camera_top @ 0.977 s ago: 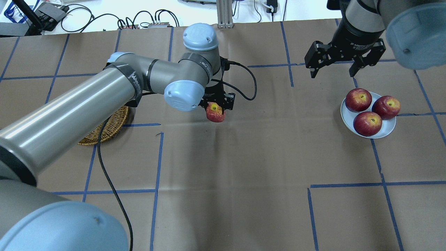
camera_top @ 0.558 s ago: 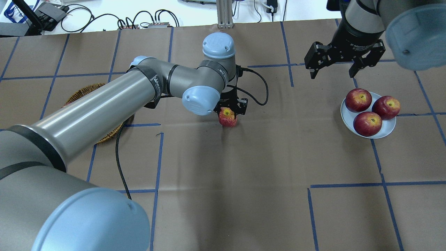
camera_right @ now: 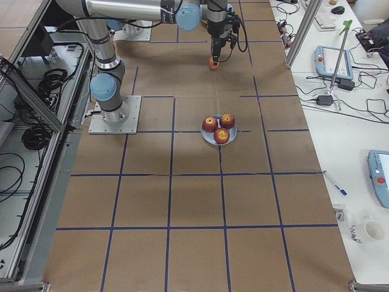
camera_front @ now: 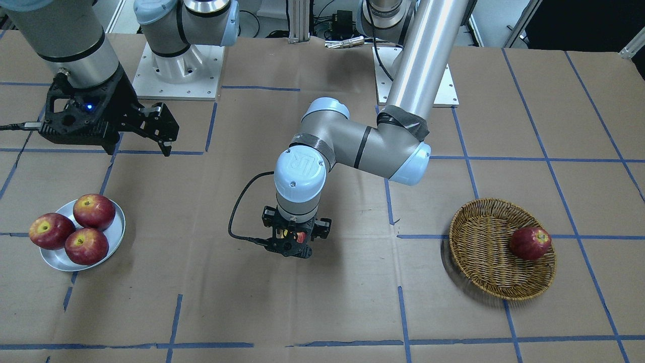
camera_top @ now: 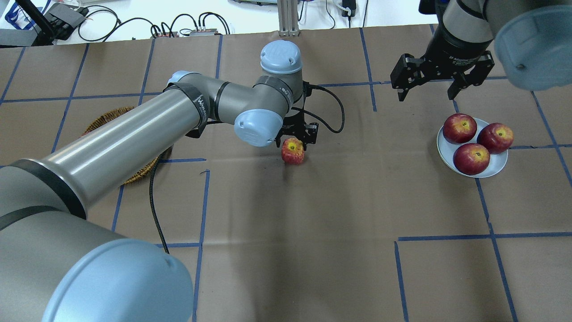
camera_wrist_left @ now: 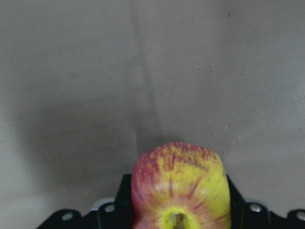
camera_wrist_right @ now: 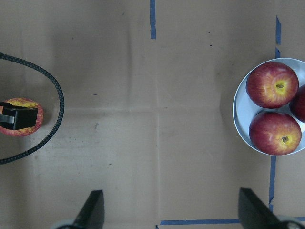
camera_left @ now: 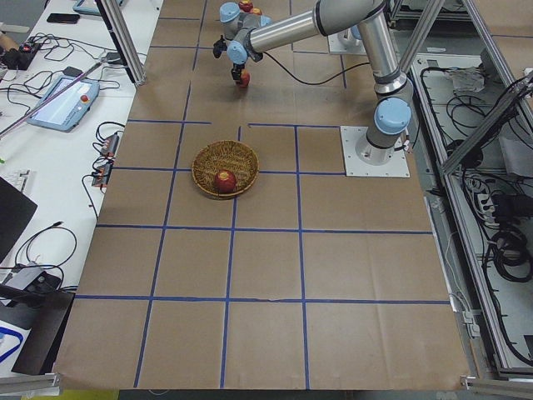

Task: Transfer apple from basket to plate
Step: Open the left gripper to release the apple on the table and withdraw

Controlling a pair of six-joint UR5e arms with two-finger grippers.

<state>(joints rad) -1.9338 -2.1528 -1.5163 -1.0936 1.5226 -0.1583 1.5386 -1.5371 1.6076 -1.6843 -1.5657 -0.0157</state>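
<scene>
Since a second ago the left gripper [camera_top: 296, 139] has carried the apple [camera_top: 292, 152] rightward, away from the basket [camera_front: 478, 252], and now is letting it go on the bare table. Its fingers are opening on both sides of the apple, stem end up toward the wrist. From this gripper the plate [camera_top: 496, 166] lies well apart to its right, already bearing three dark red apples [camera_top: 471, 158], with little free room. The right gripper [camera_top: 426, 95], fingers spread and holding nothing, hangs just beyond the plate and is far nearer to it.
</scene>
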